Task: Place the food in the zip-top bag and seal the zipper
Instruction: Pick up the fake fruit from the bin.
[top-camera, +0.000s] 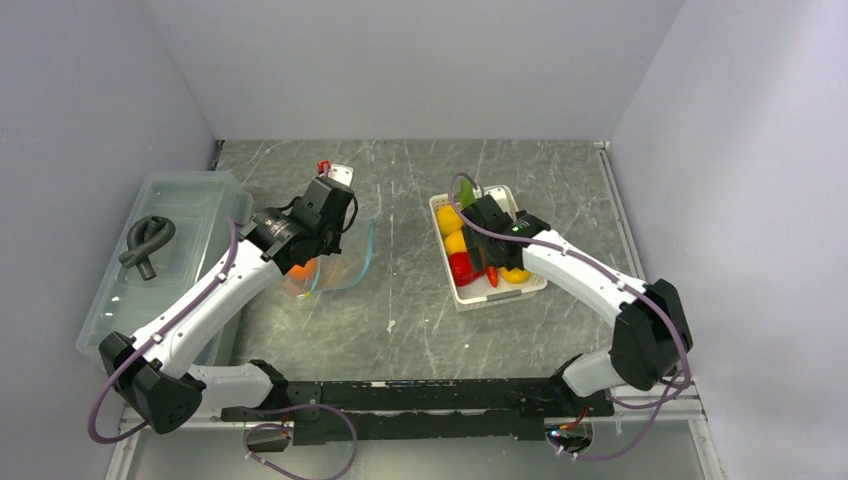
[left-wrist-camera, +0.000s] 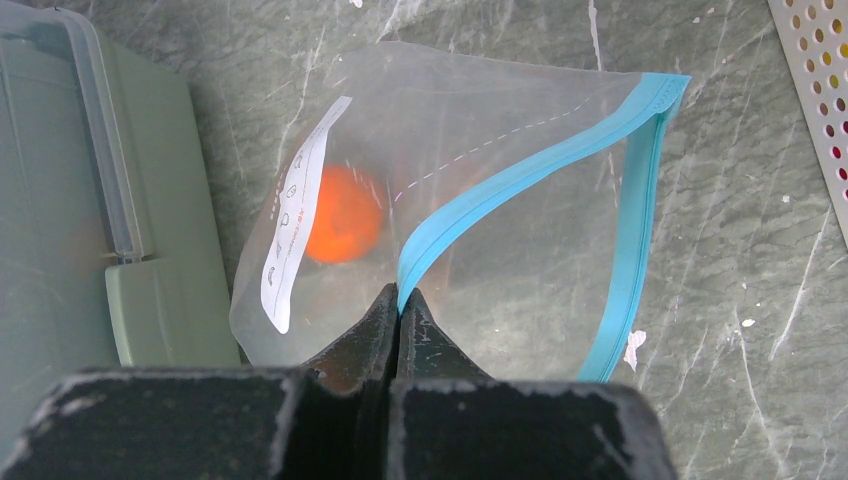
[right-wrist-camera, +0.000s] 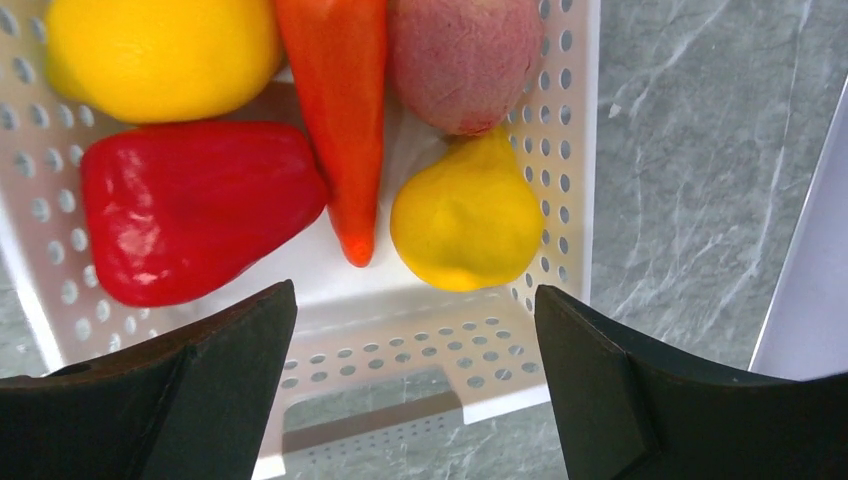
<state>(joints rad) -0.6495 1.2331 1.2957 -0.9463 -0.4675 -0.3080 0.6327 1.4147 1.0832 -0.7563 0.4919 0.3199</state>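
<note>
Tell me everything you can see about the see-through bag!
The zip-top bag is clear, thin, floppy plastic, with a teal-blue zipper strip around its mouth and a white printed label on one side. Its mouth gapes open, not sealed. One round orange fruit sits inside. The left gripper pinches the mouth edge at the zipper. The bag lies on the grey marbled table, beside a translucent bin.

The grey-green marbled table (top-camera: 420, 320) is carrying three things. A translucent lidded bin (top-camera: 200, 210) is sitting along its left edge, a clear zip-top bag (left-wrist-camera: 520, 250) is lying just right of the bin, and a white perforated basket (top-camera: 500, 297) is resting right of centre, apart from the bag.
</note>
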